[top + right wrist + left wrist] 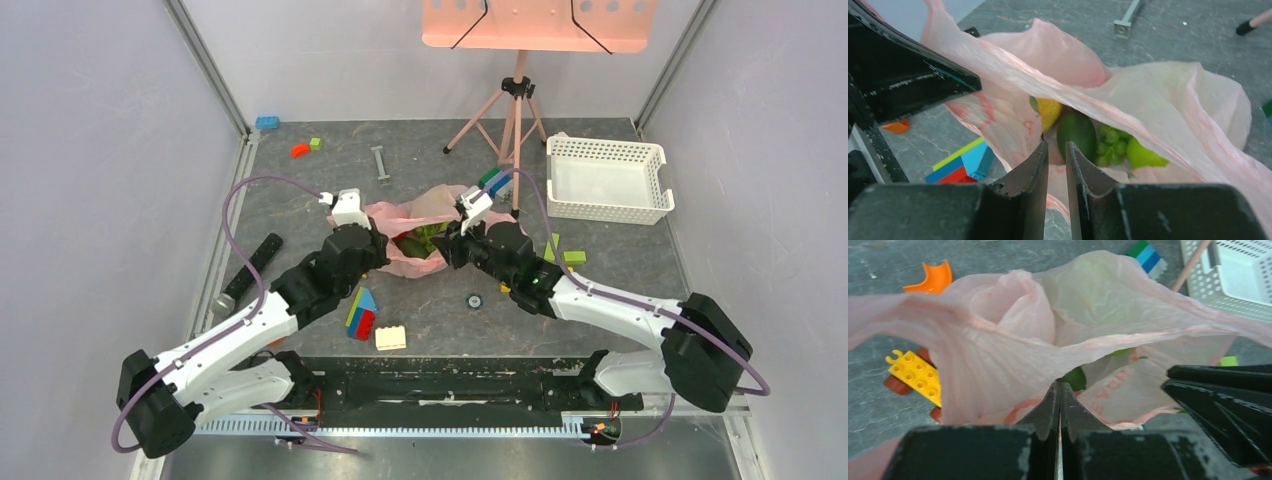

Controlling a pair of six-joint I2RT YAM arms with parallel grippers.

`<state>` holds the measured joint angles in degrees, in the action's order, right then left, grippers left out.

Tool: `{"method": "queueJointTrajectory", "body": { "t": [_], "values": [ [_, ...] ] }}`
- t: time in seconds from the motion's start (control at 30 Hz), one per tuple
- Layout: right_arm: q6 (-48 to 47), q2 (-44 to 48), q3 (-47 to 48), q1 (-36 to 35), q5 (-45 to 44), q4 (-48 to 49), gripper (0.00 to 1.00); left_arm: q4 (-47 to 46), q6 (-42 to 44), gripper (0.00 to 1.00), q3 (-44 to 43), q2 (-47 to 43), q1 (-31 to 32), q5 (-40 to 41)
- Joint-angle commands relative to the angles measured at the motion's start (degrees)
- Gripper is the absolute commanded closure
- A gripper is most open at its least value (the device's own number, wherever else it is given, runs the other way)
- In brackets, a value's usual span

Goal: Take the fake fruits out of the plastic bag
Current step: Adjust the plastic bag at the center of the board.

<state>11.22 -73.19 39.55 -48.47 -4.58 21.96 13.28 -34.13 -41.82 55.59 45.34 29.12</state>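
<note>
Lying inside the plastic bag (pixel 1168 95), the fake fruits (pixel 1108 149) show through its open mouth: we see a yellow lemon (pixel 1050 113), a dark green avocado (pixel 1076 132), green grapes (pixel 1118 137) and a lighter green fruit (pixel 1144 156) beside them. The bag sits mid-desk (pixel 430 332) between the two arms. We find the left end effector (pixel 1059 387) pressed together, pinching nothing, with the bag looped around it and held open. The right end effector (pixel 1055 146) waits at the mouth with a narrow gap between its jaws, gripping nothing we can make out. Around the bag we see coloured blocks (pixel 362 313), a white basket (pixel 600 212) to the right and a tripod (pixel 515 110) behind.
</note>
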Motion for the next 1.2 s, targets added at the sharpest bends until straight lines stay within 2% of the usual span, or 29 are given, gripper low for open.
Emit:
{"method": "queueJointTrajectory", "body": {
  "t": [0.0,0.13,0.3,0.53,0.73,0.93,1.17],
  "values": [
    [-0.4,-2.6,4.7,-0.7,-0.2,2.0,0.78,-1.9,1.7,0.98,-3.6,0.6,0.1,-5.3],
    [1.2,-5.5,7.6,-0.7,-5.1,-1.0,0.83,-3.5,1.9,0.98,-5.1,3.9,0.7,-8.8],
    [3.7,-8.7,9.5,-0.7,-6.7,-2.1,0.86,-4.7,2.0,0.98,-6.9,8.2,3.7,-10.3],
    [8.6,-11.5,9.3,-0.8,-9.6,-1.7,0.88,-5.3,1.6,0.98,-8.5,16.1,5.5,-5.8],
    [12.4,-14.9,6.7,-0.7,-11.4,2.7,0.89,-8.2,1.1,0.98,-9.2,21.6,5.5,1.8],
    [12.8,-18.8,5.5,-0.9,-11.2,3.8,0.9,-10.8,2.2,0.98,-10.5,26.4,5.5,4.9],
    [13.0,-16.8,-1.3,-2.4,-12.7,5.1,0.91,-12.4,3.5,0.98,-11.4,29.6,3.9,7.1]
  ]
}}
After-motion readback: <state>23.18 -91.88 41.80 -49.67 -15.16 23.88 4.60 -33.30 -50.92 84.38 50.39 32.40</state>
